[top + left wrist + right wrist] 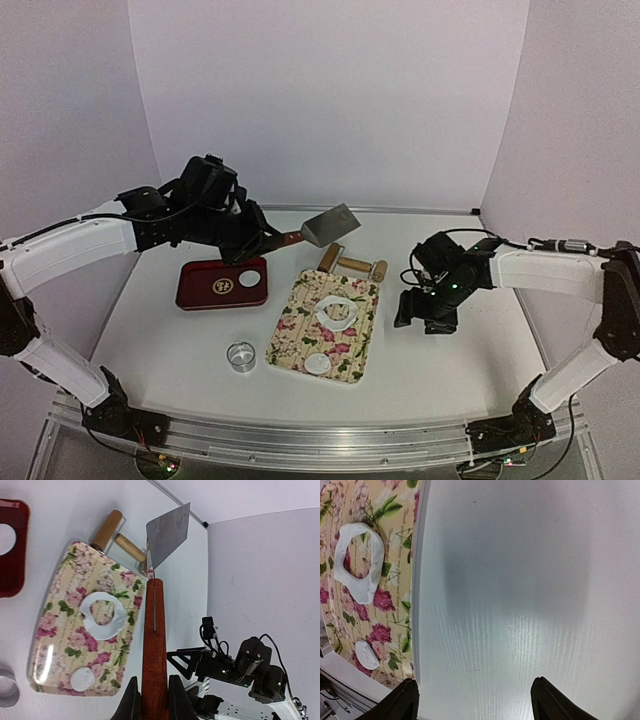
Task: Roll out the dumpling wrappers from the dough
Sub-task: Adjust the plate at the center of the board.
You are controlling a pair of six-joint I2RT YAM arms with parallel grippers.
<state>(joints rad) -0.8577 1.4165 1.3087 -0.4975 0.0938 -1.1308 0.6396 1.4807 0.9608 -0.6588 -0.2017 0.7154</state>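
Over on the left side of the white desk (180,340), my left hand (153,700) is clenched round the red-brown wooden handle of a flat-bladed metal scraper (169,535). The blade is up in the air near the wooden rolling pin (352,265) beyond the far edge of the flowery rectangular cutting board (295,335), touching nothing as far as I can tell. Meanwhile my right hand (477,702) hangs just off the board's right edge, low over bare desk, fingers spread wide with nothing between them. On the board sits the flattened white dough sheet (337,312) with a round hole cut out of it, and nearer me, by the front edge, one small thin round white wrapper (318,363). A second wrapper (249,279) just like it lies in the dark red tray (198,280) off to the left, and the shiny metal ring cutter (240,357) stands on the desk in front of that tray. My read: we're at the transfer step, lifting cut wrappers off the board and into the tray, one done and one to go. Next move, I reckon, needs the blade brought down almost flat at the rim of that front wrapper and slid under it without wrinkling it, since it looks soft and probably sticks. The free hand could pin the board so it doesn't skate.
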